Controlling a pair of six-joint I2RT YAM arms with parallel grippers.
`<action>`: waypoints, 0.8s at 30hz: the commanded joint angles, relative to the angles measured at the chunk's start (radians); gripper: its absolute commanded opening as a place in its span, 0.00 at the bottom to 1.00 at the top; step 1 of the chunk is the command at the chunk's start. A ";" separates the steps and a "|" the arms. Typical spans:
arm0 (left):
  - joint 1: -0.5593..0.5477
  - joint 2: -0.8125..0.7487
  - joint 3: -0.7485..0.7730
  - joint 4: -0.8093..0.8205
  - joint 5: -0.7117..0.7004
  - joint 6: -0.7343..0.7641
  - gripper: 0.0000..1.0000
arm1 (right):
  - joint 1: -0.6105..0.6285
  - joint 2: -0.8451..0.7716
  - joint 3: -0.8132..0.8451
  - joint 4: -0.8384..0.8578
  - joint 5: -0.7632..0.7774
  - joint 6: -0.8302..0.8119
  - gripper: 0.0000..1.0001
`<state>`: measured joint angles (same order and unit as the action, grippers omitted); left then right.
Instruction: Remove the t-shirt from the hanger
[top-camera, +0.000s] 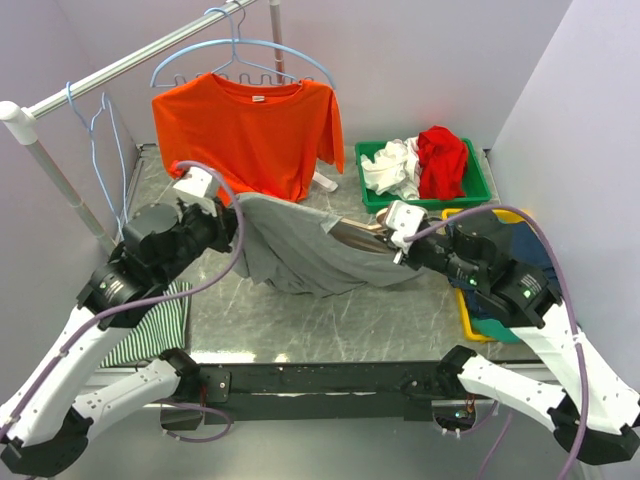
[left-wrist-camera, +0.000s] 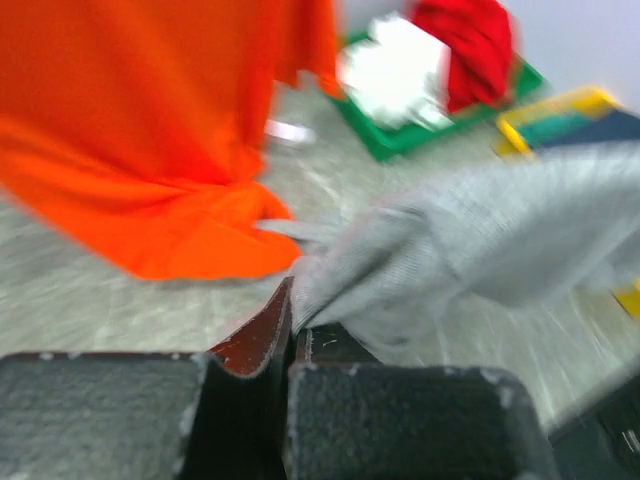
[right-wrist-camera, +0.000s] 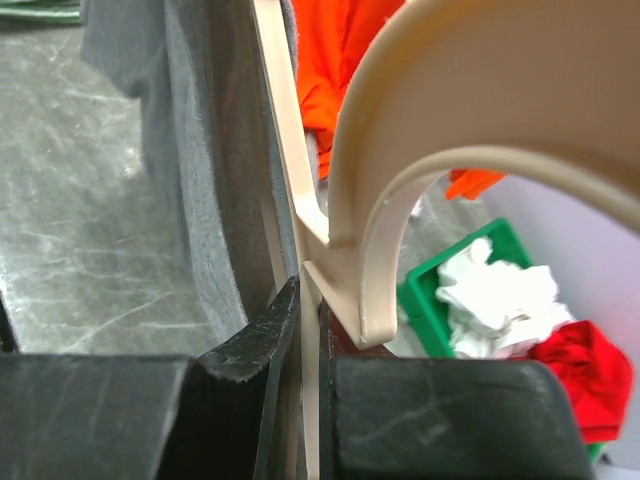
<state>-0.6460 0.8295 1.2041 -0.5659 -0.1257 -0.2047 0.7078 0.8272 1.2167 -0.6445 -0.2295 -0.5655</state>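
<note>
A grey t-shirt (top-camera: 300, 255) hangs stretched between my two arms above the table. My left gripper (top-camera: 236, 212) is shut on its left edge; in the left wrist view the cloth (left-wrist-camera: 470, 240) is pinched between the closed pads of that gripper (left-wrist-camera: 292, 312). My right gripper (top-camera: 388, 240) is shut on the beige plastic hanger (top-camera: 357, 236) at the shirt's right end. The right wrist view shows the hanger (right-wrist-camera: 400, 150), its flat bar clamped in that gripper (right-wrist-camera: 310, 300), with the grey shirt (right-wrist-camera: 200, 160) draped on the left. Most of the hanger is hidden inside the shirt.
An orange t-shirt (top-camera: 250, 130) hangs on a blue hanger (top-camera: 240, 60) from the rail (top-camera: 130, 62) at the back. A green bin (top-camera: 480, 185) holds white and red clothes. There is a yellow bin (top-camera: 468, 312) at the right and a striped cloth (top-camera: 150, 335) at the left.
</note>
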 joint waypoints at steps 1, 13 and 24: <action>-0.001 -0.056 0.055 0.046 -0.323 -0.044 0.01 | -0.005 0.052 0.032 -0.013 0.039 0.050 0.00; -0.001 0.014 0.129 0.101 -0.793 -0.041 0.01 | -0.001 0.099 0.011 -0.098 0.010 0.148 0.00; 0.058 0.181 0.199 0.095 -0.888 -0.026 0.01 | 0.068 -0.037 -0.036 -0.081 -0.041 0.161 0.00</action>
<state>-0.6319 0.9985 1.3300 -0.5198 -0.9142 -0.2337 0.7475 0.8185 1.1961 -0.7265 -0.2684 -0.4248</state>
